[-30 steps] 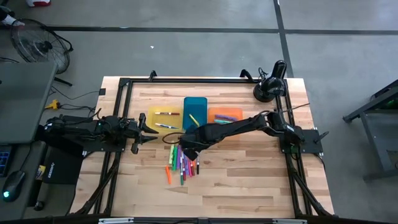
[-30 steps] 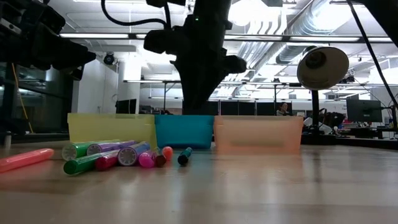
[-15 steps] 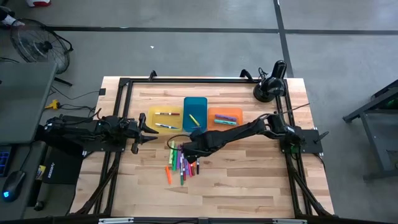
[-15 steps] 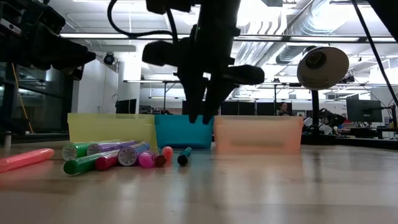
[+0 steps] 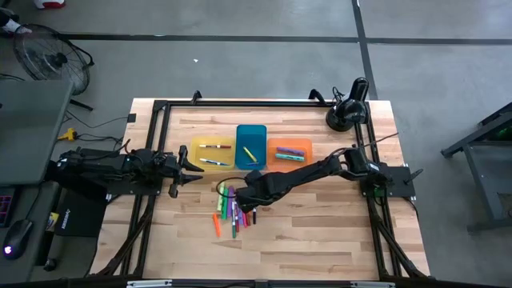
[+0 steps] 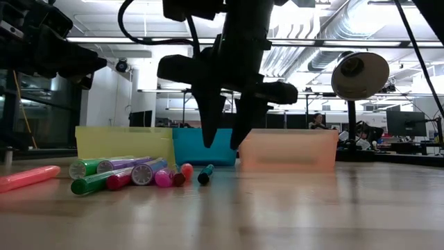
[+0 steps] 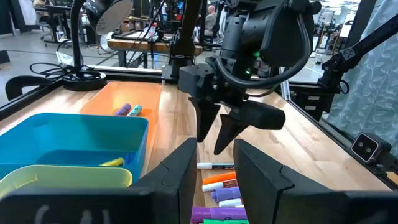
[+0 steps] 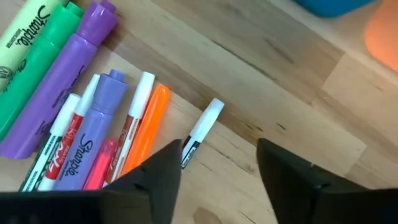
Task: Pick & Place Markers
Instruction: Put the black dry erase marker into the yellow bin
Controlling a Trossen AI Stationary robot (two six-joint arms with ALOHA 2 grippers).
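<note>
Three trays (image 5: 250, 138) | orange tray (image 7: 106, 102): purple, green markers (image 7: 126, 110)

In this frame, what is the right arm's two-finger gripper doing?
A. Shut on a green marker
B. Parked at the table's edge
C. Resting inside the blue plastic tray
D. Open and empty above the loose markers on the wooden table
D: the right gripper hangs with its fingers spread, nothing between them, over the loose markers on the wooden table.
</note>
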